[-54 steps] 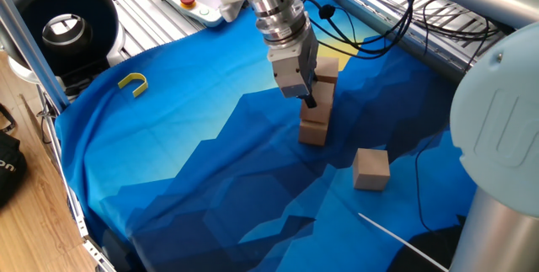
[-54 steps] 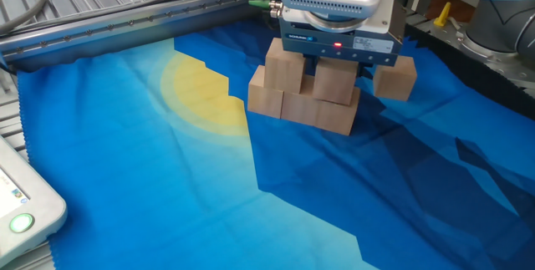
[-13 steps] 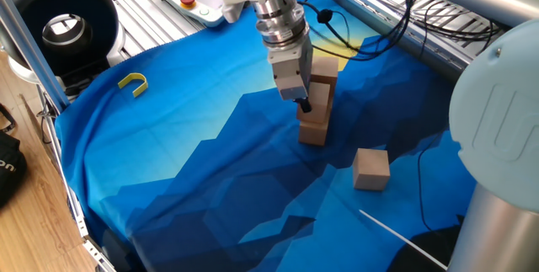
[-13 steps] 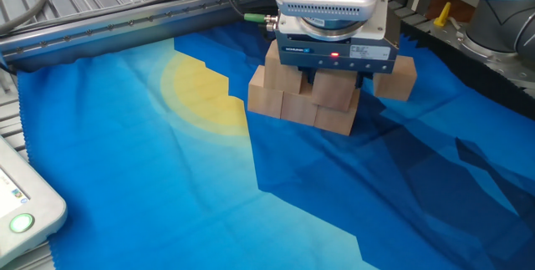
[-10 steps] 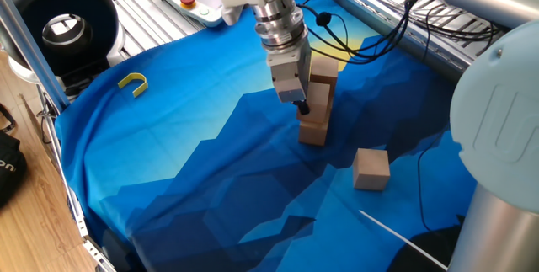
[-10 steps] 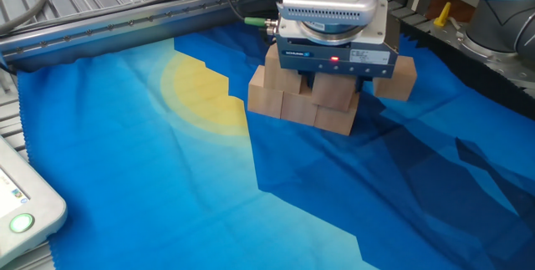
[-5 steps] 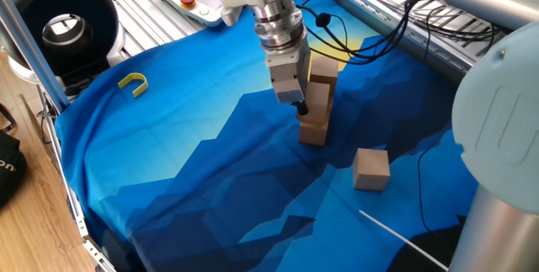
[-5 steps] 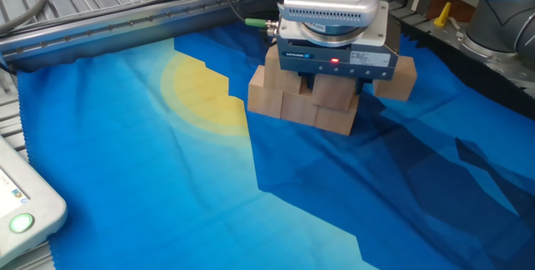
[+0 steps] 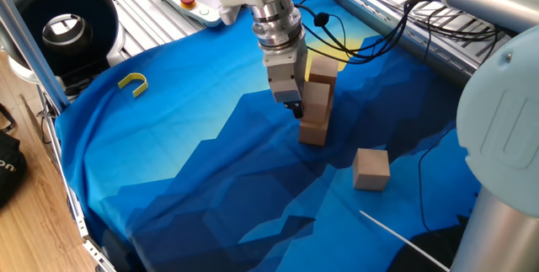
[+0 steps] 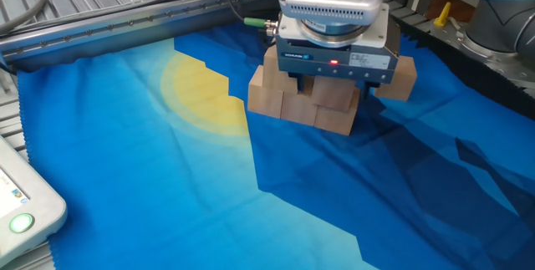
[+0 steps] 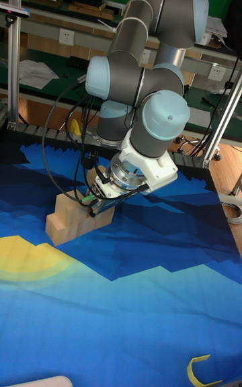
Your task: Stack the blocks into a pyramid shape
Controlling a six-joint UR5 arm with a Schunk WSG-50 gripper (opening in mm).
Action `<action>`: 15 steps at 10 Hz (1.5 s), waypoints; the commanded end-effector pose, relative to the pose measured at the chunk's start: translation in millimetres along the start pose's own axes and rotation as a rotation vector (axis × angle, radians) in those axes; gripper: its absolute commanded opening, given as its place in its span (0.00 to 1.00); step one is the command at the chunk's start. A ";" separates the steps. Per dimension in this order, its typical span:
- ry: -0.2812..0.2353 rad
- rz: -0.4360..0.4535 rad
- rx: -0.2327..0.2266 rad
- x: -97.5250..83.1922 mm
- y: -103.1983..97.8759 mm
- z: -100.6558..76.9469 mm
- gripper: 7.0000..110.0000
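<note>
Gripper point(image 9: 294, 106) has sunk slightly since the earlier frames, now at the second layer of the blocks point(image 9: 317, 104). Fingers straddle the upper cubes; whether the jaws clamp one or stand loose, can't tell. Stack on the blue cloth point(image 9: 194, 171): three cubes below, two on top.

One fixed view shows the loose block point(image 9: 370, 168) lying apart, near side of the stack, and the yellow U-piece point(image 9: 133, 82) far off. The other fixed view shows the stack point(image 10: 284, 101) front-on, gripper body covering its top. Tall fixed view shows the stack's long side.
</note>
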State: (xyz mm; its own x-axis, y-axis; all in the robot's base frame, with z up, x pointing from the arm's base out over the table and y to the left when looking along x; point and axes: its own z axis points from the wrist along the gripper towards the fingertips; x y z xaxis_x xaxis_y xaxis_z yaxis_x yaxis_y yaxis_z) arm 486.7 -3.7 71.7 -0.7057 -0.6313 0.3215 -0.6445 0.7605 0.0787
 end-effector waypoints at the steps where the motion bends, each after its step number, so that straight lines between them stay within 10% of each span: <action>1: -0.025 0.011 -0.005 -7.7 4.1 -4.9 0.79; 4: -0.064 0.072 -0.003 -28.0 -2.8 -48.1 0.79; 5: -0.078 0.130 0.041 -36.4 -15.4 -73.1 0.36; 8: -0.382 0.232 0.034 -100.2 -39.8 -108.1 0.36; 9: -0.403 0.264 0.022 -107.1 -40.8 -108.8 0.36; 13: -0.332 0.294 -0.039 -99.1 -27.5 -97.5 0.36; 14: -0.290 0.279 -0.078 -94.3 -4.3 -85.0 0.00; 15: -0.290 0.257 -0.064 -100.4 6.0 -70.4 0.00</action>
State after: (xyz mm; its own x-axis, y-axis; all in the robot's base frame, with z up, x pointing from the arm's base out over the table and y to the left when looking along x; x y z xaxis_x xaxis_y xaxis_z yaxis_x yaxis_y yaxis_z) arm 592.9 54.3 120.0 -0.9048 -0.4242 0.0359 -0.4224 0.9051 0.0495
